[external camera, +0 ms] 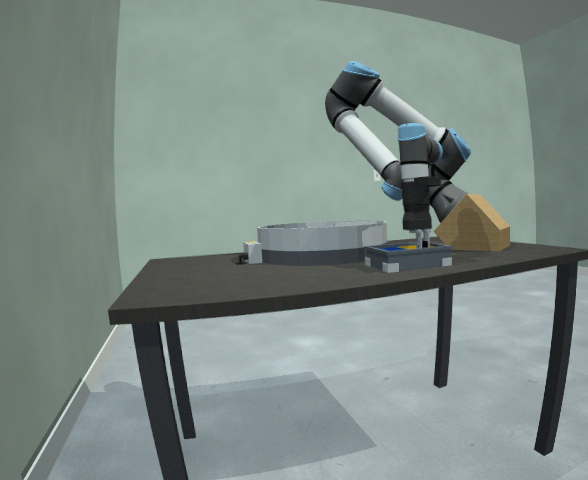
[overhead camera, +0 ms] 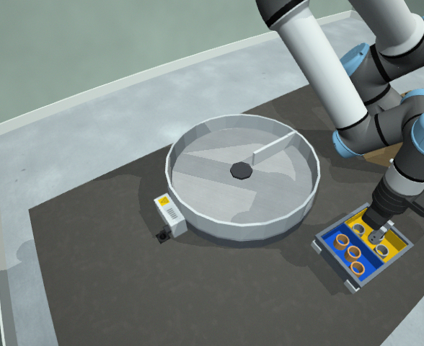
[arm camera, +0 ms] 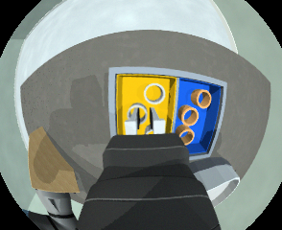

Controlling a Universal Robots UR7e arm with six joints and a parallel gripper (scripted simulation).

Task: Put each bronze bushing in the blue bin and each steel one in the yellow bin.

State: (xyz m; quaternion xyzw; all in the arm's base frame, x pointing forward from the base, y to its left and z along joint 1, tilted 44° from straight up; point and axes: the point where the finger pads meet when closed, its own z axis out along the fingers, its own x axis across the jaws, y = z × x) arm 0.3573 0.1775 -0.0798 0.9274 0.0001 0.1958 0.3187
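Note:
The turntable (overhead camera: 212, 189) (external camera: 310, 240) shows no bushing on its disc. Three bronze bushings (overhead camera: 352, 253) (arm camera: 188, 115) stand in the blue bin (overhead camera: 372, 262) (arm camera: 200, 124). In the yellow bin (overhead camera: 396, 244) (arm camera: 125, 88) one steel bushing (overhead camera: 381, 250) (arm camera: 154, 93) stands near the divider. Another steel bushing (overhead camera: 358, 229) stands at its other end. The wrist view shows a steel bushing (arm camera: 137, 105) just past the left finger, hidden in the top view. My gripper (overhead camera: 380, 233) (external camera: 422, 243) (arm camera: 145, 118) points down low over the yellow bin, partly open, with nothing visible held between the fingers.
A white guide bar (overhead camera: 273, 147) crosses part of the disc inside the turntable's raised wall. A white box with a warning label (overhead camera: 170, 214) (external camera: 253, 252) is beside the turntable. The bins share one grey tray (overhead camera: 333, 259) with raised walls. A wooden block (external camera: 475, 227) (arm camera: 52, 165) is under the arm's base.

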